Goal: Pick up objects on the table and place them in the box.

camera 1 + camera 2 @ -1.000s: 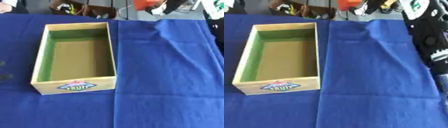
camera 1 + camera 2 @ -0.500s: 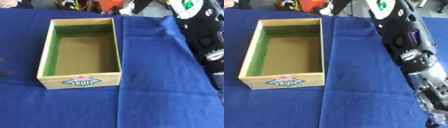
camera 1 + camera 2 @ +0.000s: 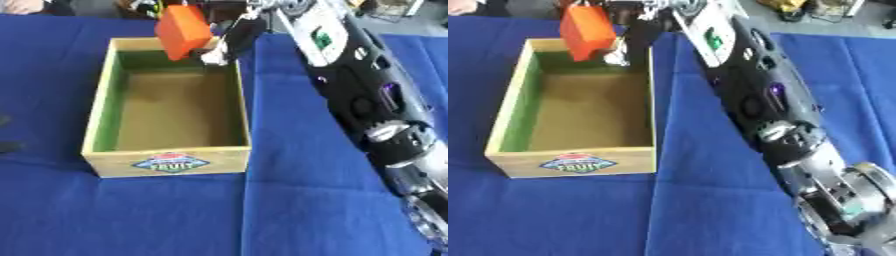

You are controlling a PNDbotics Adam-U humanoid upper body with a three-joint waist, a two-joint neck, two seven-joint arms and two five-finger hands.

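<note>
The robot's right hand [image 3: 229, 41], fingers curled around an orange block [image 3: 184, 31], holds it tilted above the far end of the open wooden box [image 3: 166, 165] on the blue-covered bench [image 3: 297, 200], box floor directly below.

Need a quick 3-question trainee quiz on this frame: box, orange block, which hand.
1. True or false: the orange block already lies on the floor of the wooden box.
2. Which hand carries the block?
3. The block hangs over the box's: A) near end with the label, B) far end, C) outside on the cloth.

Key: 1. False, it is held above the box. 2. The right hand. 3. B.
</note>
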